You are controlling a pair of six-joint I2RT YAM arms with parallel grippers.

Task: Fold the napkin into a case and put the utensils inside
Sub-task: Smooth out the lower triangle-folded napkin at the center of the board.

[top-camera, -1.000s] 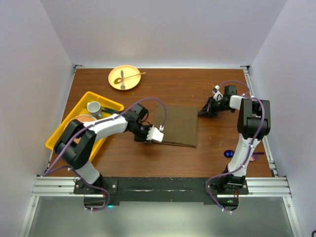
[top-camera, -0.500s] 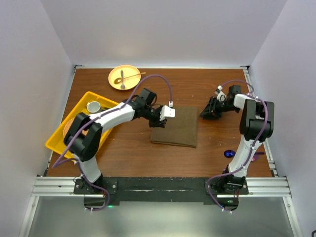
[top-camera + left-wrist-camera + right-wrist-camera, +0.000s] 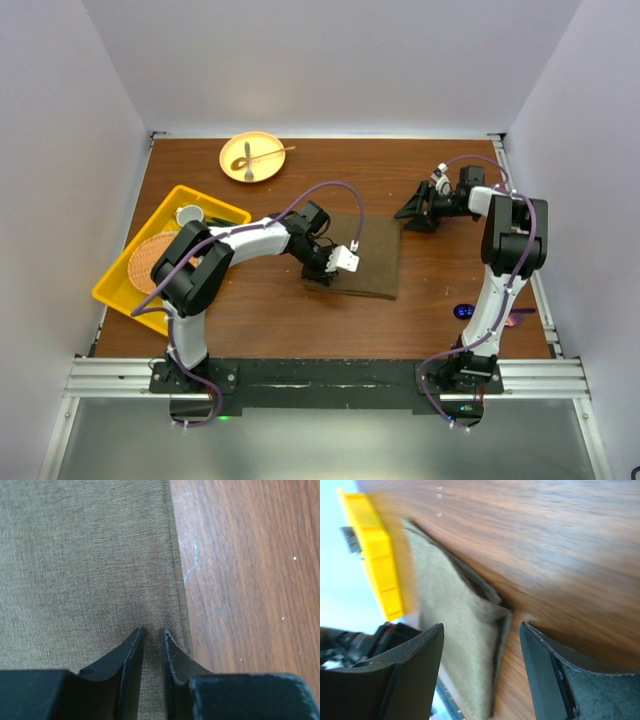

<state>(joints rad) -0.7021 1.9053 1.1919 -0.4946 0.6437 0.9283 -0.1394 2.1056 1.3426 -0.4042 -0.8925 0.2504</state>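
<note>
The olive-brown napkin point(image 3: 375, 255) lies folded into a rectangle at the table's middle, layered edges showing at its far right corner point(image 3: 455, 630). My left gripper point(image 3: 328, 270) rests low on its near left part. Its jaws point(image 3: 152, 632) stand a narrow slit apart over flat cloth point(image 3: 85, 555) beside the folded edge, holding nothing. My right gripper point(image 3: 408, 213) hovers just off the far right corner, jaws point(image 3: 481, 625) wide open and empty. A glossy blue spoon point(image 3: 465, 311) lies near the right arm's base. Two slim utensils point(image 3: 258, 155) lie on the yellow plate point(image 3: 228, 150).
A yellow tray point(image 3: 120, 285) at the left edge holds a cup point(image 3: 190, 215) and a round woven mat point(image 3: 150, 262). The tray point(image 3: 375, 560) also shows beyond the napkin in the right wrist view. Walls close in the table on three sides.
My right gripper has opened from shut and shifted slightly toward the back. The left gripper swept from the napkin's near left edge to the middle of its left side and back, its jaws narrowing.
</note>
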